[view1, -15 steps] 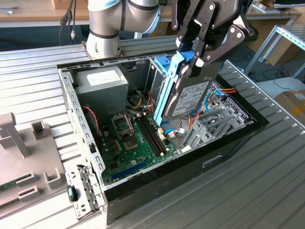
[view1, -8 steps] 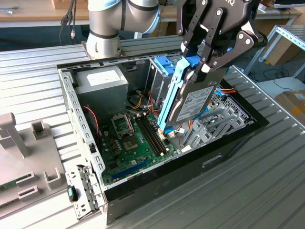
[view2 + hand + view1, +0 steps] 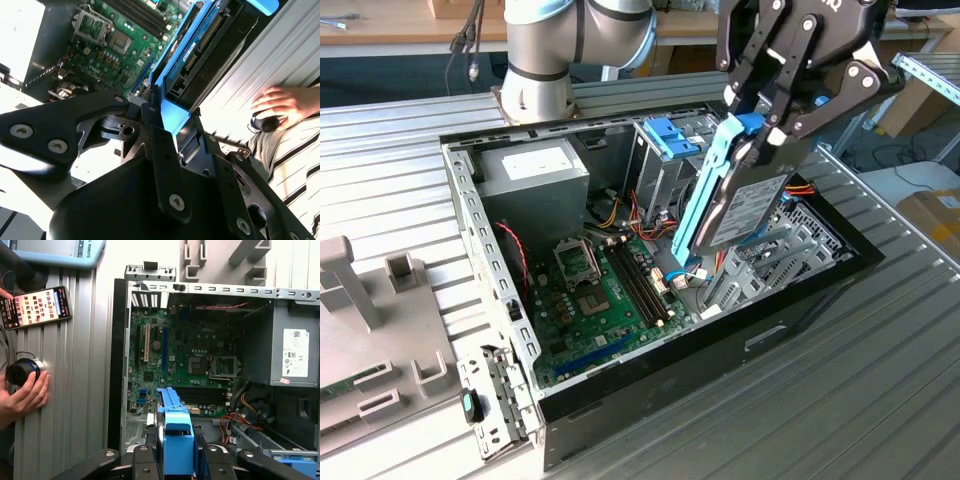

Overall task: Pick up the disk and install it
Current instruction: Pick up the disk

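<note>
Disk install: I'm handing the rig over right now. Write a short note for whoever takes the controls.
Gripper: shut on the disk, clamping its upper end.
Disk: off the table, held steeply tilted over the open computer case. Its lower end is in the air, at about the height of the case's rim or higher. Its blue carrier frame is attached.
Done: pickup.
Left: the disk is not yet seated in a bay.
Caution: a person's hand rests on the table beside the case.
</note>
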You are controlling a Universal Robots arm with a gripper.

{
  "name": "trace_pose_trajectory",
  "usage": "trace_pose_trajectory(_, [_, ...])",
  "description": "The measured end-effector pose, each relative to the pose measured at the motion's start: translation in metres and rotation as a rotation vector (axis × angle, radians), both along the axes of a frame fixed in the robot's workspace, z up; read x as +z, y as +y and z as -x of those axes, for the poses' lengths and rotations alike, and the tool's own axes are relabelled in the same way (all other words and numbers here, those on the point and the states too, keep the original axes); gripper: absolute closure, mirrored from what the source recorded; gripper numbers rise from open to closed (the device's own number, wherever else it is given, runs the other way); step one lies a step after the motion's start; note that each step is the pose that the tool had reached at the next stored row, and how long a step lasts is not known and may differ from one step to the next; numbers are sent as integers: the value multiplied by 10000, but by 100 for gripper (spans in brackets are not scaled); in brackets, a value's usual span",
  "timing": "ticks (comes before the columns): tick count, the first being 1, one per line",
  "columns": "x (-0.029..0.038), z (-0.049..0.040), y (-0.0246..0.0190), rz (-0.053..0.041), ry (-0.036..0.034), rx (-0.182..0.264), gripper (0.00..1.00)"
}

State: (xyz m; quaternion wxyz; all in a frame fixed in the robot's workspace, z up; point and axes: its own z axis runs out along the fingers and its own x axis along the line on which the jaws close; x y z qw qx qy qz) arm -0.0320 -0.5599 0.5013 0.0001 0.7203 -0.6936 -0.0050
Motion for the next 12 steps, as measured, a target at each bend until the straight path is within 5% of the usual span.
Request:
trace_pose_trajectory(7, [-7,-398,13,53,1,0,64])
trace_pose_trajectory(12, [-14,-547,13,88,0,-4,64])
